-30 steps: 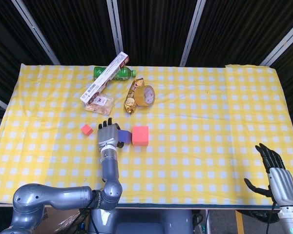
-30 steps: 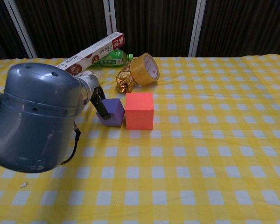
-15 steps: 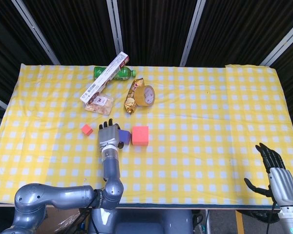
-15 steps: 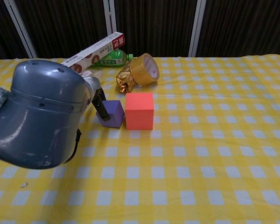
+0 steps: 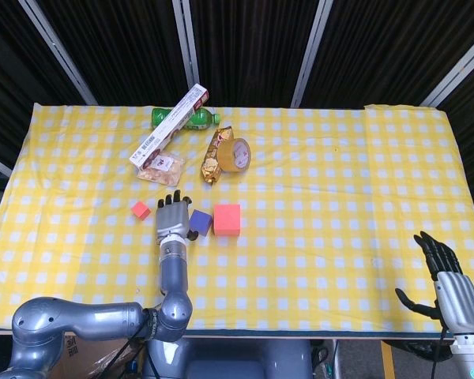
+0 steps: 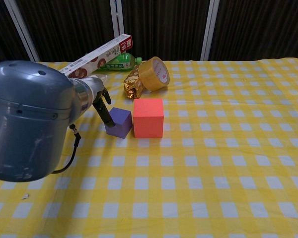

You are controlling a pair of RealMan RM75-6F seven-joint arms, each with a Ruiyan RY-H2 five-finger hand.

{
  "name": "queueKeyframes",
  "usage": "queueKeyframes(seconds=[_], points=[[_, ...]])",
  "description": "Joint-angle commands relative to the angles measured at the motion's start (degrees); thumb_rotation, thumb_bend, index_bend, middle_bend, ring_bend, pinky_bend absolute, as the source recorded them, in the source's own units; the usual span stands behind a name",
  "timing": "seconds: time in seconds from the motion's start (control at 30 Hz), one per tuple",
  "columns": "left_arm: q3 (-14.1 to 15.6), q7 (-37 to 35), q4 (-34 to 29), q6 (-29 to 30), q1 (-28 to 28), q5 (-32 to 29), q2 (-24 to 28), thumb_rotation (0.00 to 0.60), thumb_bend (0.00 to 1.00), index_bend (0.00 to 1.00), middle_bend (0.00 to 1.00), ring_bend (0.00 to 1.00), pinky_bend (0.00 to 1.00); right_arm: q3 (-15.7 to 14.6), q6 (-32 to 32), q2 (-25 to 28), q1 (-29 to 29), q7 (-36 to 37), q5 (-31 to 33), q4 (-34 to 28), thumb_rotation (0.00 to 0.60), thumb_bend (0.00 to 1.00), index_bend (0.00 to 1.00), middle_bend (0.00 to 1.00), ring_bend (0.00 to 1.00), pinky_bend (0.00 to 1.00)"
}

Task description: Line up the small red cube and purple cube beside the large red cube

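Note:
The large red cube (image 5: 227,220) (image 6: 148,117) stands on the yellow checked cloth. The purple cube (image 5: 201,222) (image 6: 120,121) sits just to its left, turned slightly, with a narrow gap between them. My left hand (image 5: 172,217) (image 6: 102,101) is at the purple cube's left side, fingers spread. One dark finger (image 6: 108,116) lies against the cube's left face and holds nothing. The small red cube (image 5: 141,209) lies alone further left of the hand; my arm hides it in the chest view. My right hand (image 5: 446,280) hangs open over the table's near right corner.
At the back left lie a long foil box (image 5: 170,126) (image 6: 97,54), a green bottle (image 5: 191,118), a tape roll (image 5: 237,154) (image 6: 156,73), a gold wrapper (image 5: 213,158) and a small packet (image 5: 161,167). My left forearm (image 6: 30,119) fills the left of the chest view.
My left hand has slid a little left, off the purple cube, uncovering more of it. The purple cube now rests beside the large red cube. The right hand has not moved.

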Motion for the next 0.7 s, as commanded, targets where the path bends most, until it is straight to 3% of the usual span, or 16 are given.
queueKeyframes(seconds=[0.03,0.37,0.57,0.7], points=[[3.1,1.2,-6.9,-0.5,2.7,1.8,4.6,0.6,0.33,0.18,0.0,0.0,0.0,0.0,0.0,0.0,0.0,-0.1,0.0,0.0,0.6,0.31,0.0,0.0,0.0,0.0],[12.6,2.1,-24.5,-7.0,8.8,7.9,19.0,0.6,0.59,0.15,0.0,0.0,0.0,0.0,0.3,-0.3,-0.1,-0.6,-0.2,0.0,0.6,0.31,0.0,0.0,0.0,0.0],[20.5,1.9,-29.7,-14.1,10.6,15.4,27.2,0.6,0.61,0.15,0.0,0.0,0.0,0.1,0.3,-0.4,0.0,-0.8,-0.1,0.0,0.6,0.31,0.0,0.0,0.0,0.0],[25.3,1.3,-29.5,-18.0,10.8,24.7,30.7,0.6,0.61,0.15,0.0,0.0,0.0,0.0,0.5,-0.5,-0.1,-1.0,-0.2,0.0,0.6,0.31,0.0,0.0,0.0,0.0]])
